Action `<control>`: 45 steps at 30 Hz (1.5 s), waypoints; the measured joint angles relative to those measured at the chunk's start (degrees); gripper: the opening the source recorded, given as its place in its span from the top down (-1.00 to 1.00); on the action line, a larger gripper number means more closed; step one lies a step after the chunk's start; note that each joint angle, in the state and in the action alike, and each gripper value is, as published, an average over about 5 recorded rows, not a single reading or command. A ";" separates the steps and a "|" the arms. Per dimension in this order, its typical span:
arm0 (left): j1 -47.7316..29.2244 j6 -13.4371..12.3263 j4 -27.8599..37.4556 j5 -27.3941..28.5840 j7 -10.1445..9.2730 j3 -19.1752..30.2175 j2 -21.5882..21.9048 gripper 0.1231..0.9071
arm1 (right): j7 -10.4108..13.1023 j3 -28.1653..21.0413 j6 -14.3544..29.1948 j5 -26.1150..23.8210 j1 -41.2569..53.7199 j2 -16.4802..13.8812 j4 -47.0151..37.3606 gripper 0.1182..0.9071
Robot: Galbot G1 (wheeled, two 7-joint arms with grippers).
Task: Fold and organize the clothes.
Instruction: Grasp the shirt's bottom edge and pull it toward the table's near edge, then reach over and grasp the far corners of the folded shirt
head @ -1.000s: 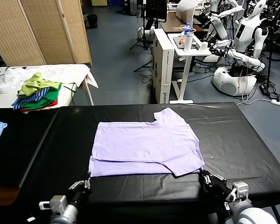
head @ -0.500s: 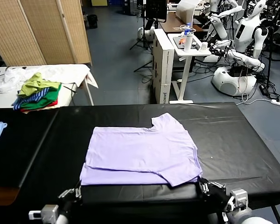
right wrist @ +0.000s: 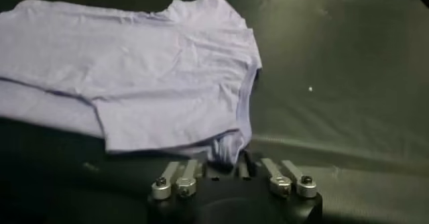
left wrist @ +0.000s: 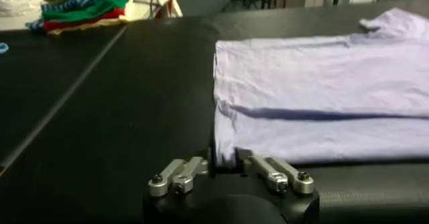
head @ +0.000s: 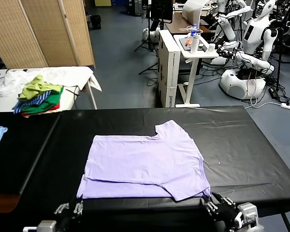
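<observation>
Risk noted: T-shirt [head: 145, 164], half-folded on the black tabletop [head: 241, 145], might slip free or bunch if I pulled unevenly. Left gripper [left wrist: 224, 167]: jaws opening at the near left corner. Right gripper [right wrist: 231, 170]: jaws open beside the near right corner. Near tabletop edge lay directly under both jaws; bare black surface extended beyond and beside the shirt. Clothes pile [head: 38, 96] sat well apart.
</observation>
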 joint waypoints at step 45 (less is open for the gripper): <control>-61.15 6.08 43.05 -26.12 0.96 16.26 13.30 -1.00 | -0.60 -42.44 0.87 1.18 69.80 9.56 -58.01 -1.00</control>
